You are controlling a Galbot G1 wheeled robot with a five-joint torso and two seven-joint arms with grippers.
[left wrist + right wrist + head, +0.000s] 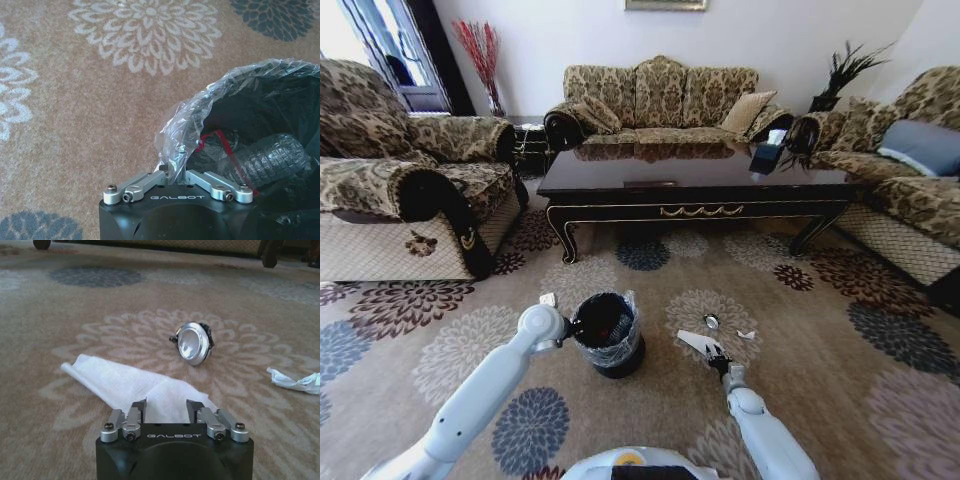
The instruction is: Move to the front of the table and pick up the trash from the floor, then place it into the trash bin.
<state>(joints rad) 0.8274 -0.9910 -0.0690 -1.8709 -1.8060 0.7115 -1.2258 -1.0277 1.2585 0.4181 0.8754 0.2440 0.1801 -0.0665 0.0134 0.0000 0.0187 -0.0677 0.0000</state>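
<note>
White paper [132, 387] flat, long axis toward right hand [166, 410].

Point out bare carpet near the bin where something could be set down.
Free: the carpet left of the bin, beyond the left gripper. Crowded: right of it, where the right gripper meets the white paper, round item and scrap.

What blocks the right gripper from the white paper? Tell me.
Nothing visible. The right gripper is open right at the white paper on the carpet, bare between them. The round metal item lies beyond.
</note>
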